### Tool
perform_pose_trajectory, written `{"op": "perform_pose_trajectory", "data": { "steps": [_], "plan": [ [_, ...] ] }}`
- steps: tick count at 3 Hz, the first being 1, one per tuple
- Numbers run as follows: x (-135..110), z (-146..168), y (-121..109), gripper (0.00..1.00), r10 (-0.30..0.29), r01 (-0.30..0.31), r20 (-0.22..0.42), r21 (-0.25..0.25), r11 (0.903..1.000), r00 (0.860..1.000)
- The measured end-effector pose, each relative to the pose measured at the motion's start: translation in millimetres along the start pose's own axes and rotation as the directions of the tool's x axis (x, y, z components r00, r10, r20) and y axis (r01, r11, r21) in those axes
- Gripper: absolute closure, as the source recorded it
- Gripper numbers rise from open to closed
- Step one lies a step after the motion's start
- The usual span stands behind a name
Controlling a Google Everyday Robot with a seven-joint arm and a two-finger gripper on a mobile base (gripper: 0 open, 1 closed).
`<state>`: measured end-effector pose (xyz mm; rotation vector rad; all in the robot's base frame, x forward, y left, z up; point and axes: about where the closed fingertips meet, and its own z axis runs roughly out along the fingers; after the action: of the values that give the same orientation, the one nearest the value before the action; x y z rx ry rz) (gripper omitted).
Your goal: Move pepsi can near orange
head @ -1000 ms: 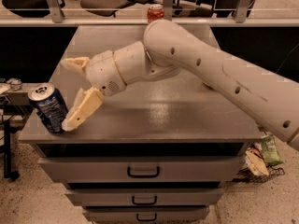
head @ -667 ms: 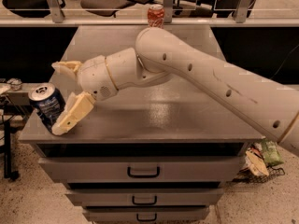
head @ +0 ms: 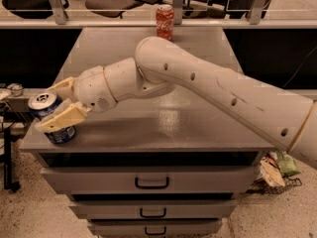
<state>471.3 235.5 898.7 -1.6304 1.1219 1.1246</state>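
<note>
**Fingers now bracket the pepsi can**

We see the fingers (head: 62,119) spread, one in front of the pepsi can (head: 60,134) and one behind it. A second ago the near finger sat just to the can's right, so the gripper (head: 46,108) has slid left until the can stands between them. We cannot tell whether either pad presses the metal yet.

The can stands upright at the front left corner of the worktop (head: 198,118), close to the edge. The arm reaches in from the right, across the worktop. A red cola can (head: 164,21) stands well apart at the far edge. The orange is not in view.

We judge the approach done. Closing and lifting come next, with care at that near edge.
</note>
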Motion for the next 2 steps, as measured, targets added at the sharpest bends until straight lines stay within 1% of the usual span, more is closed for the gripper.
{"op": "perform_pose_trajectory", "data": {
  "steps": [1,2],
  "plan": [
    [4,-12,-5,0.71,0.032,-0.032,-0.017,0.007,0.9995,0.999],
    [6,-55,-32,0.93,0.074,-0.074,-0.012,0.048,0.9961,0.997]
  ]
}}
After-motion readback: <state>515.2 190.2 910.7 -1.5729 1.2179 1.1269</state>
